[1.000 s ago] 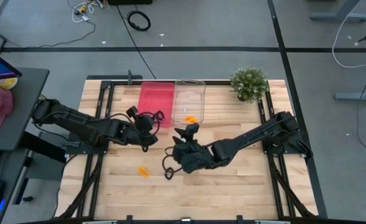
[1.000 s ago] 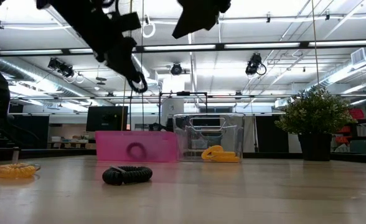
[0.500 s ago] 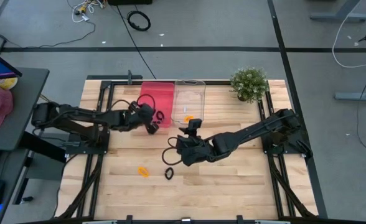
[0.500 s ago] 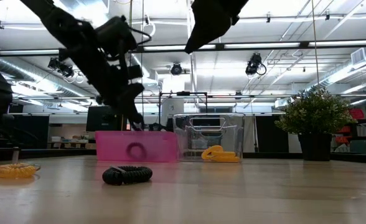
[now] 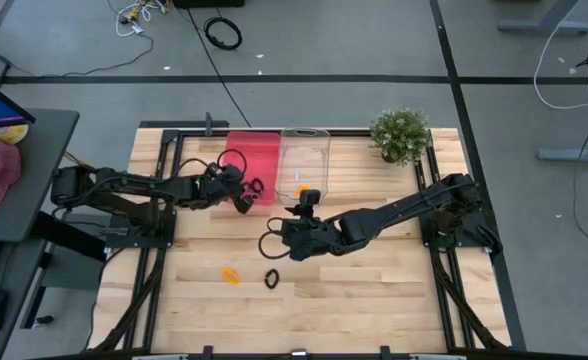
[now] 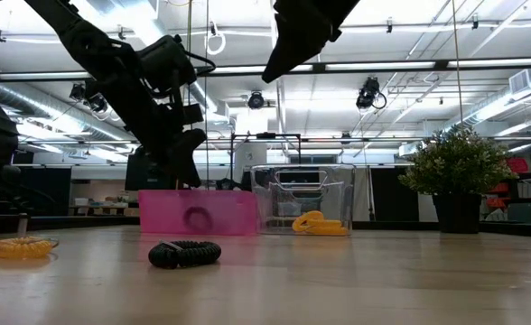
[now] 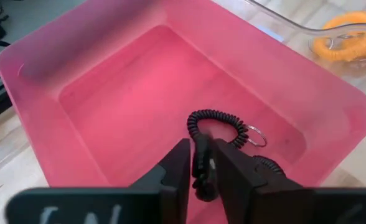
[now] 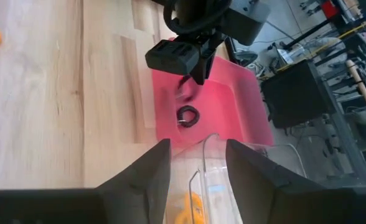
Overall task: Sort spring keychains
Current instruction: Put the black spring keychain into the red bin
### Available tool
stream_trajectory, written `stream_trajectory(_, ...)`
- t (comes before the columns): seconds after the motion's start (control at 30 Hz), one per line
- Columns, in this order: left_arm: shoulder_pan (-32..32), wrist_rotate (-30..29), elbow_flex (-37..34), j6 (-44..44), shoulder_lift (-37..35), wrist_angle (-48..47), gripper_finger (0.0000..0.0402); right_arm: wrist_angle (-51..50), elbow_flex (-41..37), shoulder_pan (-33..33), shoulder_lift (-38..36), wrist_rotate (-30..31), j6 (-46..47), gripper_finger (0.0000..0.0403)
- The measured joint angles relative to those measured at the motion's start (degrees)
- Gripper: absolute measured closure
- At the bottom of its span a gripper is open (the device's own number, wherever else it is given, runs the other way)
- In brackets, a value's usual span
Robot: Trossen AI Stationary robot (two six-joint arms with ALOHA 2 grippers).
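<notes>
The left gripper (image 7: 203,171) has its jaws narrow around a black spring keychain (image 7: 201,163), held just over the pink bin (image 7: 40,81) near its 5 o'clock corner on the high view; a second black keychain (image 7: 215,121) already lies on the bin floor with its metal ring showing. The right gripper (image 8: 195,163) hovers above the table centre with its jaws wide and nothing between them, pointed toward the two bins. In the clear bin (image 5: 304,160), just beside the pink one at its 3 o'clock, two orange keychains are sorted. By my reading the job is roughly half done: two black ones are at or in the pink bin and two orange in the clear bin, while an orange keychain (image 5: 231,273) and a black keychain on the table (image 5: 272,278) lie loose on the wood toward 6 o'clock of the bins, near each other but apart. Whether the held keychain touches the one beneath it cannot be told from the wrist view. A potted plant (image 5: 401,133) stands at 3 o'clock of the clear bin. In the low view the right gripper is cut off at the upper edge, and the pink bin wall shows its contents only as a dim shape
</notes>
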Motion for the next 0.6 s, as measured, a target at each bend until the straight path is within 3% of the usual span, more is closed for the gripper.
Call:
stream_trajectory(0.3, -0.04, 0.00, 0.00, 0.42, 0.00, -0.02, 0.0262, -0.22, 0.00, 0.07, 0.00, -1.81, 0.04, 0.0246)
stream_trajectory(0.4, -0.04, 0.62, 0.00, 0.44, 0.00, -0.02, 0.0250, -0.13, 0.00, -0.05, 0.00, -8.26, 0.47, 0.0246)
stream_trajectory(0.6, -0.07, 4.40, 1.73, 1.95, 0.00, -0.68, 0.0248, 0.97, 0.00, -0.39, 0.00, -27.00, 2.00, 0.0246)
